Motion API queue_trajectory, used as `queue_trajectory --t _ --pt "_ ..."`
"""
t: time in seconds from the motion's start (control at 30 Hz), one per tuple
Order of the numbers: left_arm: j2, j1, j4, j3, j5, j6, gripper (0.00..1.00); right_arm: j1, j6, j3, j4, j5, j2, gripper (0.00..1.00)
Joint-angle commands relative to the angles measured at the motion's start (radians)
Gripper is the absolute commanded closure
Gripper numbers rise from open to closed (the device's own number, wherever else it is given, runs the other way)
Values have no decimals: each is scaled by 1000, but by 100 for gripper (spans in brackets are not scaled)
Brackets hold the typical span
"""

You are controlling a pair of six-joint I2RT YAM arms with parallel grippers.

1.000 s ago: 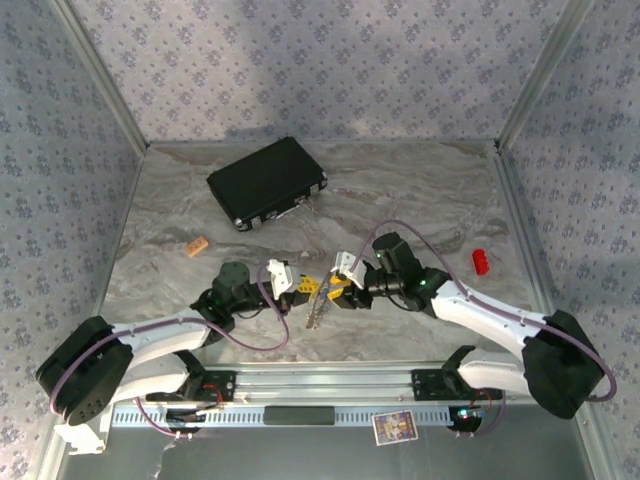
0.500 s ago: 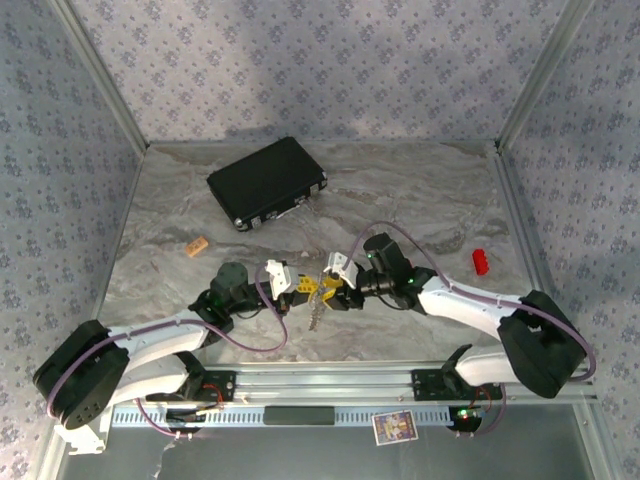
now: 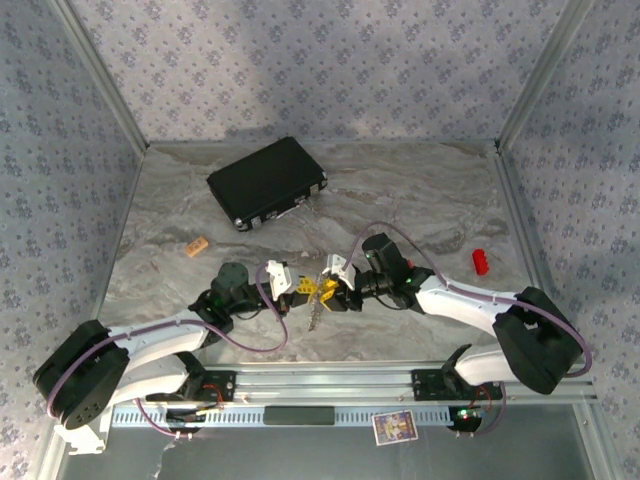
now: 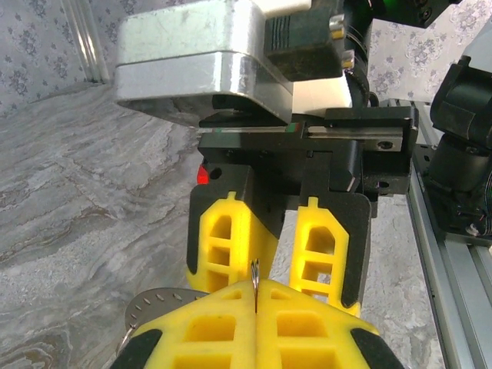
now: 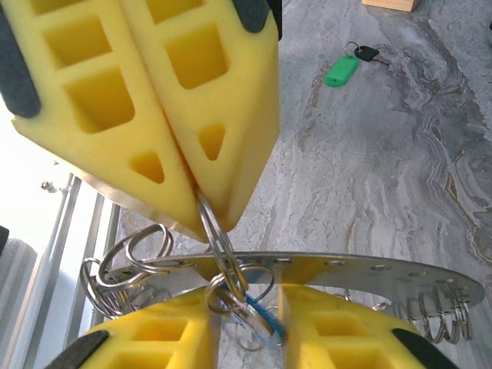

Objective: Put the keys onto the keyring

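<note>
1. Your left gripper (image 5: 201, 201) has its jaws pressed together on a thin split ring (image 5: 217, 238). The pinch looks slight, so a sideways tug could pull the wire free (and the keyring (image 5: 369, 269) seems threaded to it).
2. Your right gripper (image 5: 246, 304) has its jaws part-way apart, straddling the blue key tag (image 5: 265, 321) just under the keyring. Closing there could snag neighbouring loops.
3. The green key (image 5: 340, 71) lies on the desk (image 5: 400, 169), well apart from both grippers.

The case (image 3: 267, 183) lies far back and left on the surface (image 3: 420, 190), with a small block (image 3: 197, 246) nearer and further left and a small cylinder (image 3: 481, 261) at the right. At front centre, the keyring (image 5: 330, 270) hangs between the left gripper (image 3: 300, 292) and the right gripper (image 3: 332, 292). One key (image 5: 342, 71) lies apart on the surface.
</note>
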Motion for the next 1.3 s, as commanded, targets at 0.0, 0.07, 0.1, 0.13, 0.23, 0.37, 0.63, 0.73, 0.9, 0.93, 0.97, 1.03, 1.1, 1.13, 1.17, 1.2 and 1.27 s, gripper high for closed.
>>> queue_trajectory --t 0.0,0.07,0.1,0.13,0.23,0.37,0.63,0.73,0.9,0.93,0.97,1.03,1.1,1.13,1.17,1.2,1.27 --pt "-27 6 31 -4 -6 14 100 -10 1 5 -18 -39 -18 78" --pt "-30 6 28 -6 -9 15 100 -11 -7 9 -33 -39 -21 82" --pt "-33 6 28 -6 -10 15 100 -12 -10 11 -40 -40 -21 86" --pt "-33 6 26 -6 -8 17 100 -13 -12 13 -45 -41 -22 88" --pt "-35 6 23 -5 -9 18 100 -14 -15 19 -63 -33 -26 95" --pt "-36 6 16 -2 -2 21 100 -12 -25 39 -97 -17 -45 99" --pt "-31 6 6 3 8 22 100 -14 -57 76 -142 3 -89 100" --pt "-33 6 2 4 5 24 100 -14 -63 83 -157 9 -103 100" --pt "-41 6 -18 6 -7 35 100 -16 -81 84 -184 27 -131 100" --pt "-41 6 -22 6 -7 37 100 -16 -83 85 -190 32 -137 100" --pt "-42 6 -26 8 -7 38 100 -17 -85 84 -196 36 -141 100" --pt "-41 6 -34 10 -4 42 100 -18 -93 86 -207 47 -151 100" --pt "-40 6 -38 12 -1 43 100 -18 -104 91 -225 59 -156 100" --pt "-39 6 -40 12 0 43 100 -19 -111 93 -235 64 -158 100" --pt "-40 6 -42 14 0 45 100 -20 -118 98 -246 69 -158 100" --pt "-40 6 -46 14 1 47 100 -21 -124 102 -258 71 -157 100" --pt "-38 6 -46 15 2 48 100 -21 -135 110 -278 83 -157 100"
